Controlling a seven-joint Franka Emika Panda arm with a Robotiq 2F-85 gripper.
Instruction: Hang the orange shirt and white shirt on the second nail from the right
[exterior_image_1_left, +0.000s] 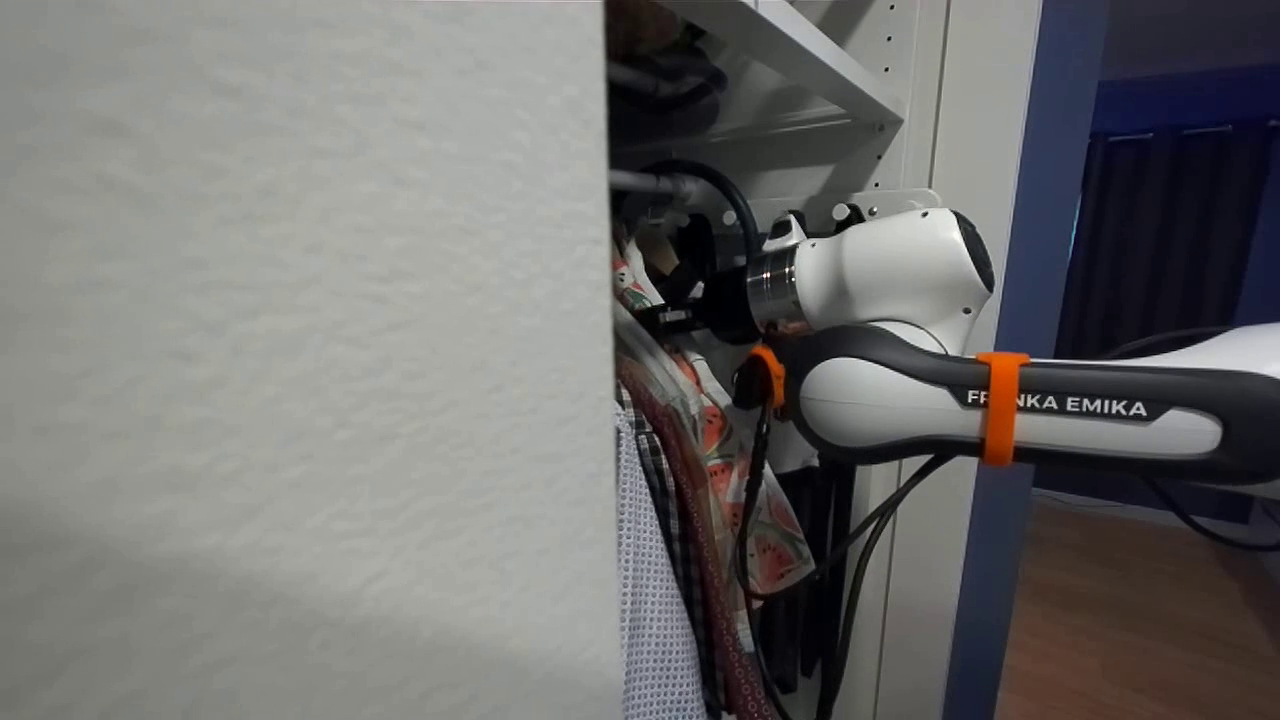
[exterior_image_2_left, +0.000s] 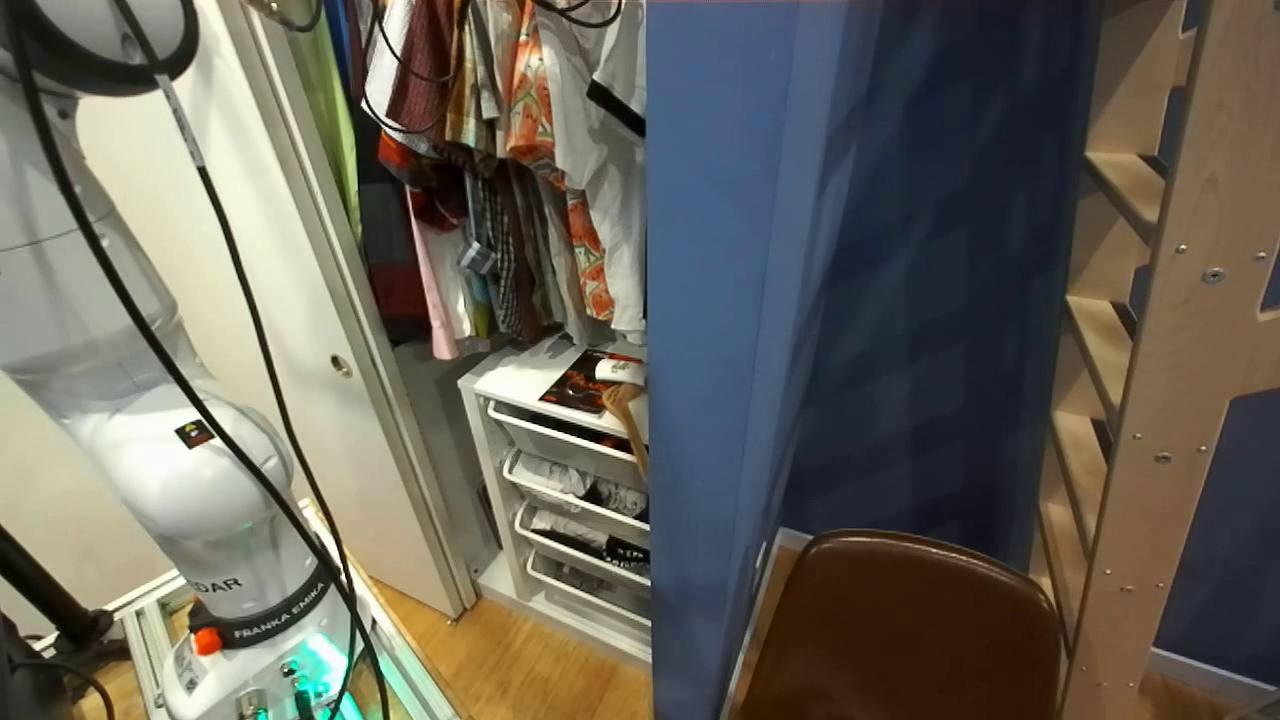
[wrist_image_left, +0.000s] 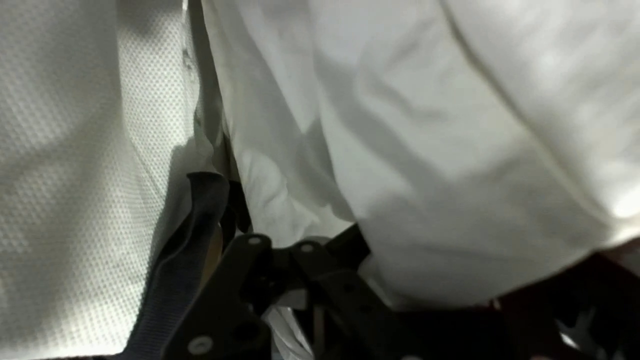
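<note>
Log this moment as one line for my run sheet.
tool: close by probable white shirt | contact and grip: unclear | orange shirt: hanging, watermelon print showing | nail placement: not confirmable

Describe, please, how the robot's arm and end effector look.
The rounded white and dark-grey arm bears white "FRANKA EMIKA" lettering, a flat orange strap and slim black cables. Past a cylindrical silver metal collar, the jointed black end effector has round, pale screw heads.

Brown chair (exterior_image_2_left: 900, 630) near wooden ladder (exterior_image_2_left: 1180, 340)
</note>
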